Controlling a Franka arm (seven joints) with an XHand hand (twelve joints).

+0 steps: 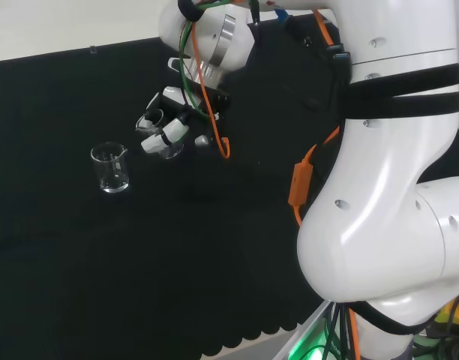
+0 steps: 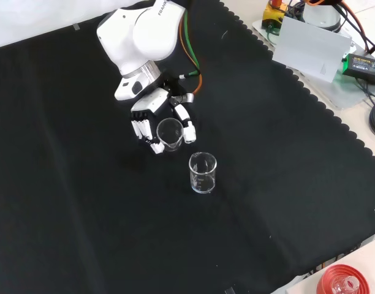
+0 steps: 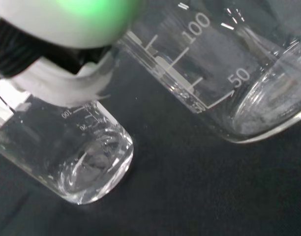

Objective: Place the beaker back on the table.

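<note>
free beaker (image 2: 203, 173): upright on the cloth (image 2: 83, 214), empty, near side in front view, apart from the hand
held beaker (image 2: 170, 134): just behind it in front view, right of it in head view
hand (image 2: 152, 116): fingers curled round held beaker, clamped on it
contact: can't tell if held beaker's base touches cloth
arm (image 2: 138, 33): far side, front view

One obstacle stands near the hand (image 2: 152, 116): a second beaker (image 2: 203, 173), upright on the cloth (image 2: 83, 233) just below it in the front view (apart, not touching). Bare black cloth lies open all around.
</note>
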